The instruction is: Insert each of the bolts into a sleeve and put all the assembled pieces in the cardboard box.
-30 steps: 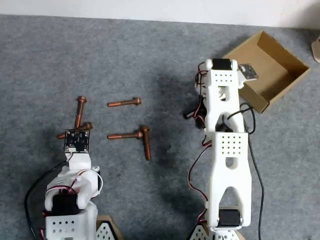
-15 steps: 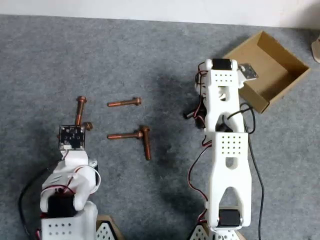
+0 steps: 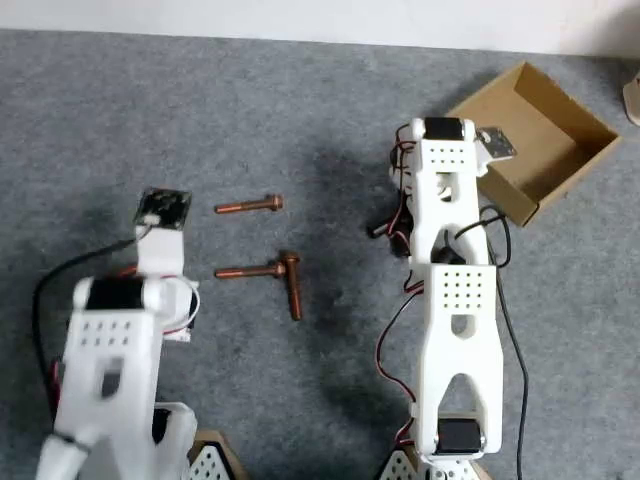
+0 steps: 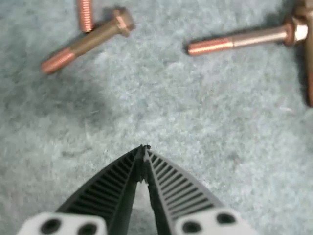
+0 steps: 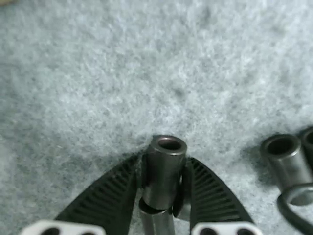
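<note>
Our left claw (image 4: pixel 143 155) has its fingers pressed together with nothing between them, and it hangs over the bare grey worktop (image 3: pixel 300 110) on the left side of the scene. Its wrist view shows a slanted bolt (image 4: pixel 85 45) lying flat, with the shank of a fifth bolt (image 4: pixel 85 13) close to its head. To the right of that arm we see three more bolts lying flat. The far bolt (image 3: pixel 248 206) runs left to right with its head at the right end. The second bolt (image 3: pixel 245 271) lies nearer and points the same way. Its head is just beside the head of the third bolt (image 3: pixel 293 290), whose long axis runs far to near with the head at the far end. Our right claw (image 5: pixel 164 164) is clamped on a dark sleeve (image 5: pixel 163 183), whose long axis follows the fingers and whose open mouth points out past the tips. A spare sleeve (image 5: pixel 286 159) lies near it on the worktop. The cardboard box (image 3: pixel 540 130) sits at the far right, open side up.
</note>
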You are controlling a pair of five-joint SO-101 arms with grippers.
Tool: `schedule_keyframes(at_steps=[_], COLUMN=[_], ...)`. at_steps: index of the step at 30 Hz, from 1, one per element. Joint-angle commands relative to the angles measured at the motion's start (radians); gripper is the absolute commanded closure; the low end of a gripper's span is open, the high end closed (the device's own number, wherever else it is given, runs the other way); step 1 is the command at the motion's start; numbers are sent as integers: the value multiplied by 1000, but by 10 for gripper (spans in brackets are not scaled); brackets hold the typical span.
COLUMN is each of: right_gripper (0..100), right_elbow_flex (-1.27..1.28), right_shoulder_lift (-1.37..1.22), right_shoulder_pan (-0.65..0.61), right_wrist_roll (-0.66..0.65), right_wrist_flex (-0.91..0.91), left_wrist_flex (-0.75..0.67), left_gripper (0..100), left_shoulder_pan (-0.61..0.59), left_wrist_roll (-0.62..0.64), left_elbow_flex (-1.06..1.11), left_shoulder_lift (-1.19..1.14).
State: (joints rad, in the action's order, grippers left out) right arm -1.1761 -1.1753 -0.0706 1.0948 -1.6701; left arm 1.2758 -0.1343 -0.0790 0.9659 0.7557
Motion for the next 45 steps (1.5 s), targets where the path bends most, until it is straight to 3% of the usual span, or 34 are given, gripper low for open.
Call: schedule_keyframes(at_steps=[1,6,16,21,24,38,45], right_gripper=[912,912,912,912,912,912,912], right_elbow_flex=[-16,-16,-16,-16,-16,-22,-19], right_shoulder_lift=[-15,-15,-15,-15,-15,-15,-15], right_shoulder_pan=[-12,-12,-12,-13,-13,39,70], right_wrist_roll=[-14,-14,-15,-44,-44,-43,-48], right_wrist_flex=[74,74,74,74,74,143,173], left_wrist_flex=[-15,-64,-132,-347,-419,-420,-345], left_gripper=[993,993,993,993,993,994,994], left_shoulder_pan=[39,50,203,206,228,291,289], left_wrist_roll=[-58,-336,-612,-763,-772,-770,-772], left_elbow_flex=[-97,-116,-113,-13,36,27,-165], left_shoulder_lift=[-74,-77,-85,-77,-84,-94,-426])
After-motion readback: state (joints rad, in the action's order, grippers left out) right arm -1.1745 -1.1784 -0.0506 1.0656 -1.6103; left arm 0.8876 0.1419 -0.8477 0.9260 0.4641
